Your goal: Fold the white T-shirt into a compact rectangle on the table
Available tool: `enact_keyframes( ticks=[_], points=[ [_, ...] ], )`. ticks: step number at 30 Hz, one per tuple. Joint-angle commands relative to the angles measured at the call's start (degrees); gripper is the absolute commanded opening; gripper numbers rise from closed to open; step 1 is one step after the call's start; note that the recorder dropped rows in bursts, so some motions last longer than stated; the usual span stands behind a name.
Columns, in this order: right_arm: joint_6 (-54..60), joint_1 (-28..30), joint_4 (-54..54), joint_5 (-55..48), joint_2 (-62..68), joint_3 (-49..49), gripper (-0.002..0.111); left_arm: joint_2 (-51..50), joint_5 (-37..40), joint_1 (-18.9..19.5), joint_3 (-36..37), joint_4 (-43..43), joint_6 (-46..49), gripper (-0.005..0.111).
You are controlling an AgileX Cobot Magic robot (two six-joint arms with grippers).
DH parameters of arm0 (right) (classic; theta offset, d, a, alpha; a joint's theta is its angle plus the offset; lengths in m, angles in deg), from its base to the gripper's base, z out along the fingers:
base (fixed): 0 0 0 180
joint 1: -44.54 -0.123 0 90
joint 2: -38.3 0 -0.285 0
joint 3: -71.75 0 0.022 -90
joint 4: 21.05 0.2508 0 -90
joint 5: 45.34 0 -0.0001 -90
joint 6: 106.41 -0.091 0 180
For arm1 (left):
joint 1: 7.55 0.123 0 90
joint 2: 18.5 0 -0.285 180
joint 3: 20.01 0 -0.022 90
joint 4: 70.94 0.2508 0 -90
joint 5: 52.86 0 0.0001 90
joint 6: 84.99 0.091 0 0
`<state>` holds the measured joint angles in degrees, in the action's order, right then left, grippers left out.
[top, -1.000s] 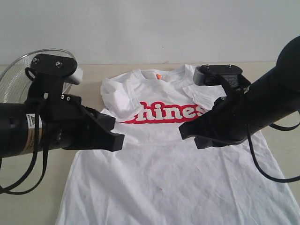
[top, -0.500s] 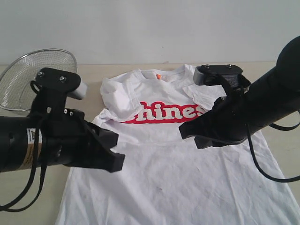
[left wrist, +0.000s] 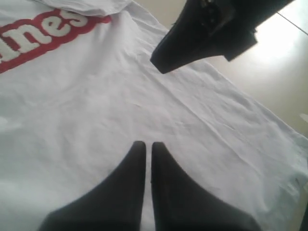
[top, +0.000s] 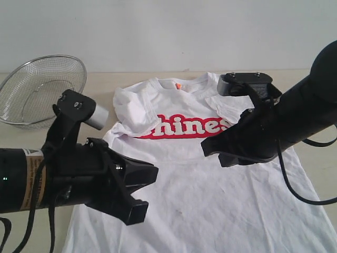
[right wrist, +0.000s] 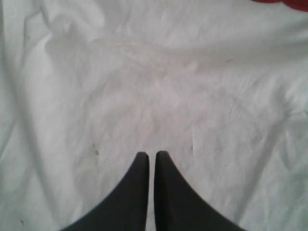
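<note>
Clearance around the left gripper [left wrist: 148, 144]: the flat white T-shirt [top: 200, 195] lies open beneath and to both sides of its tips; the right gripper [top: 209, 149] and its arm bar the way ahead. Back past its wrist, a wire-mesh bowl [top: 39, 87] occupies the counter [top: 105, 79] off the shirt's edge. Under the right gripper, only wrinkled cloth.

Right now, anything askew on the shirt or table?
Yes: the white T-shirt has its sleeve on the exterior view's left folded in over the chest, hiding the start of the red lettering. Nothing spilled.
</note>
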<state>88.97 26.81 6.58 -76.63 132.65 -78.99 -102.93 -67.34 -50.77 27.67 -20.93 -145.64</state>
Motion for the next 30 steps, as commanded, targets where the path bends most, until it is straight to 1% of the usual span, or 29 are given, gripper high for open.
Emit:
enact_keyframes(
  ticks=[1, 3, 5, 6, 9, 11, 12, 13, 14, 16, 17, 18, 22, 27, 30],
  points=[
    [0.16, -0.17, 0.07, 0.48, -0.88, 0.01, 0.0, 0.34, 3.59, -0.17, 0.74, -9.14, 6.79, 0.004],
    [0.16, -0.17, 0.07, 0.48, -0.88, 0.01, 0.0, 0.34, 5.25, -0.17, 0.74, -9.03, 8.35, 0.004],
    [0.16, -0.17, 0.07, 0.48, -0.88, 0.01, 0.0, 0.34, 6.58, -0.17, 0.74, -5.59, 7.53, 0.004],
    [0.16, -0.17, 0.07, 0.48, -0.88, 0.01, 0.0, 0.34, 7.11, -0.17, 0.74, -3.53, 6.3, 0.004],
    [0.16, -0.17, 0.07, 0.48, -0.88, 0.01, 0.0, 0.34, 8.98, -0.17, 0.74, 4.17, -1.93, 0.004],
    [0.16, -0.17, 0.07, 0.48, -0.88, 0.01, 0.0, 0.34, 8.24, -0.17, 0.74, 11.99, -10.84, 0.004],
    [0.16, -0.17, 0.07, 0.48, -0.88, 0.01, 0.0, 0.34, 7.22, -0.17, 0.74, 18.48, -15.94, 0.004],
    [0.16, -0.17, 0.07, 0.48, -0.88, 0.01, 0.0, 0.34, 5.25, -0.17, 0.74, 26.56, -25.21, 0.004],
    [0.16, -0.17, 0.07, 0.48, -0.88, 0.01, 0.0, 0.34, 4.43, -0.04, 0.58, 34.47, -31.49, 0.004],
    [0.16, -0.17, 0.07, 0.48, -0.88, 0.01, 0.0, 0.34, 3.32, -0.04, 0.08, 49.5, -49.45, 0.004],
    [0.16, -0.17, 0.07, 0.48, -0.88, 0.01, 0.0, 0.34, 3.62, -0.04, -0.22, 49.94, -54.66, 0.004],
    [0.16, -0.17, 0.07, 0.48, -0.88, 0.01, 0.0, 0.34, 3.76, -0.04, -0.22, 49.94, -57.28, 0.004],
    [0.16, -0.17, 0.07, 0.59, -0.88, 0.01, 0.0, 0.34, 3.72, -0.74, -0.46, 49.94, -59.73, 0.004],
    [0.16, -0.17, 0.18, 0.7, -0.88, 0.01, 0.0, 0.34, 3.58, -0.74, -0.45, 47.33, -59.04, 0.004],
    [0.16, -0.17, 0.18, 0.7, -0.88, 0.01, 0.0, 0.34, 3.02, -0.74, -0.45, 44.99, -51.42, 0.004]
  ],
)
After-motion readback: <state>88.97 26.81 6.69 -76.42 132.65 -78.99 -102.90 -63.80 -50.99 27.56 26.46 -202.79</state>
